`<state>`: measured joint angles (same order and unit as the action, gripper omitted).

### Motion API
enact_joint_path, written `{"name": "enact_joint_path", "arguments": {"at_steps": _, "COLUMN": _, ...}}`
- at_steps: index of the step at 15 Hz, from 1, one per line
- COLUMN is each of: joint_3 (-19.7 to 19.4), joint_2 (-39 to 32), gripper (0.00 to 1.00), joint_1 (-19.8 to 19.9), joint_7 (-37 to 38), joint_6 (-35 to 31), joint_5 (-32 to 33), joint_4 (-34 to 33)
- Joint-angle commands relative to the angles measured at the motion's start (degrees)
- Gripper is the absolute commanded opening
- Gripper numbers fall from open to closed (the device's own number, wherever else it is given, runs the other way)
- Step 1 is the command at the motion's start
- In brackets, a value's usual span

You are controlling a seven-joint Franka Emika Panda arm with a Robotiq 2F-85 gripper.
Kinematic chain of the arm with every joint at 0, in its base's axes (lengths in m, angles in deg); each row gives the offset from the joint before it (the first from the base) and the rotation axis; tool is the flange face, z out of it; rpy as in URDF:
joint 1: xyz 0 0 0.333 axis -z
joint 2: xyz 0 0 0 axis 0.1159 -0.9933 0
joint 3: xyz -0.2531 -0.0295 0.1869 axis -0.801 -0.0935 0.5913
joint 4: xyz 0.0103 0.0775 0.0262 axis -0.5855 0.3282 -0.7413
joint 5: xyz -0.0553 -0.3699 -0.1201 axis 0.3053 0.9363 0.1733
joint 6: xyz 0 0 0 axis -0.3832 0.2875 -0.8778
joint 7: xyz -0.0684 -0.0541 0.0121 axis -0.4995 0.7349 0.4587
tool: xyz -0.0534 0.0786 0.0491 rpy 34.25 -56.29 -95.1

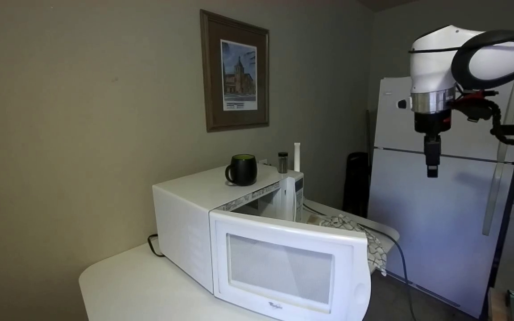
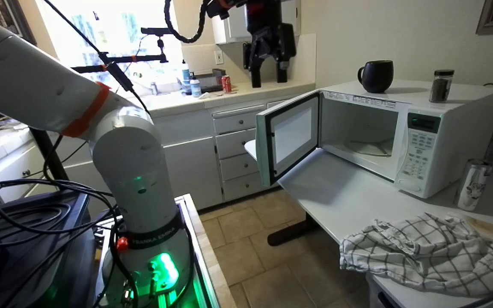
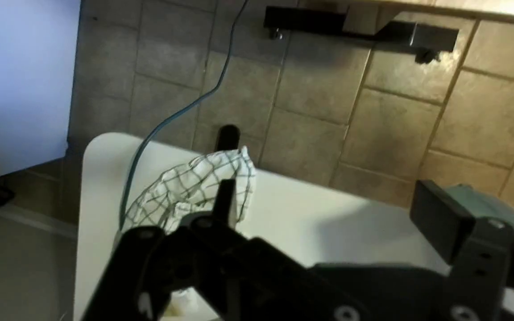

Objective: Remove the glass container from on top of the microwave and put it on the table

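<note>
The glass container is a small clear jar with a black lid and dark contents. It stands upright on top of the white microwave, near its front corner above the control panel, in both exterior views (image 1: 283, 164) (image 2: 441, 89). The microwave (image 1: 183, 240) (image 2: 464, 128) has its door wide open. It stands on the white table (image 1: 127, 285) (image 2: 349, 205), which also shows in the wrist view (image 3: 292, 209). My gripper (image 1: 432, 173) (image 2: 268, 80) points down, open and empty, in the air well apart from the jar. Its spread fingers show in the wrist view (image 3: 333, 207).
A black mug (image 1: 243, 170) (image 2: 376, 77) stands on the microwave beside the jar. The open door (image 2: 289, 137) juts out over the table. A checkered cloth (image 2: 426, 252) (image 3: 199, 183) lies at the table's edge. A can (image 2: 473, 186) stands beside the microwave. A cable (image 3: 185, 109) crosses the table corner.
</note>
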<state>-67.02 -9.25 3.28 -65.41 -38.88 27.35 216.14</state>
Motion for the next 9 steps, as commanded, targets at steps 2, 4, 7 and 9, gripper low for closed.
{"name": "enact_joint_path", "arguments": {"at_steps": 2, "joint_3": -11.0, "joint_2": 0.2, "gripper": 1.0, "joint_1": 3.4, "joint_7": -8.6, "joint_6": -13.1, "joint_5": 2.5, "joint_4": -3.2}}
{"name": "enact_joint_path", "arguments": {"at_steps": 4, "joint_3": -14.4, "joint_2": -4.4, "gripper": 1.0, "joint_1": 4.3, "joint_7": -10.3, "joint_6": -16.4, "joint_5": -0.2, "joint_4": -7.8}}
{"name": "enact_joint_path", "arguments": {"at_steps": 7, "joint_3": -14.1, "joint_2": -2.7, "gripper": 1.0, "joint_1": 5.7, "joint_7": -11.1, "joint_6": -17.5, "joint_5": 0.0, "joint_4": -6.7}}
{"name": "enact_joint_path", "arguments": {"at_steps": 9, "joint_3": -14.3, "joint_2": -4.7, "gripper": 1.0, "joint_1": 5.8, "joint_7": -11.3, "joint_6": -17.7, "joint_5": -0.4, "joint_4": -8.6}}
